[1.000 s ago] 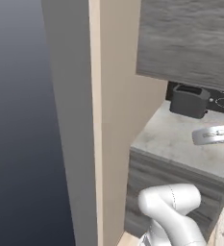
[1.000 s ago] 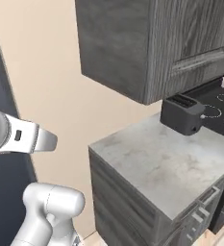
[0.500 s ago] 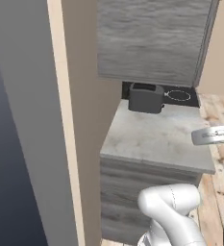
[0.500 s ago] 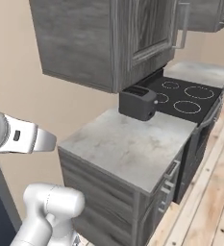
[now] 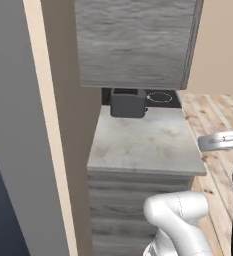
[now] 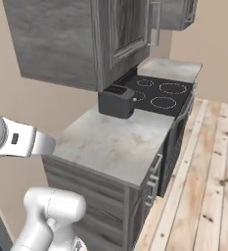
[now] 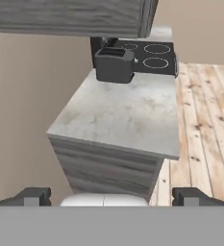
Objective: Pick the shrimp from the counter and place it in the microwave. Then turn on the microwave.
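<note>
Our pincer (image 7: 111,196) wide apart and empty, facing the grey table (image 7: 128,115) with its dark toaster (image 7: 114,65).

Even, flat rendered light, moderately bright, no glare. Soft shadow under my upper cabinet (image 6: 81,44), darkening toaster (image 6: 116,101) at counter's (image 5: 145,145) back edge. Slightly soft, low-resolution textures; no edge distortion, nothing out of focus.

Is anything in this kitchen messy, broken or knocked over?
No, nothing stands out. The dark toaster stands upright at the back of the grey counter, right beside the black cooktop. The counter shows no spill or crumbs, the cabinet doors above are shut, and the wooden floor looks clean.
</note>
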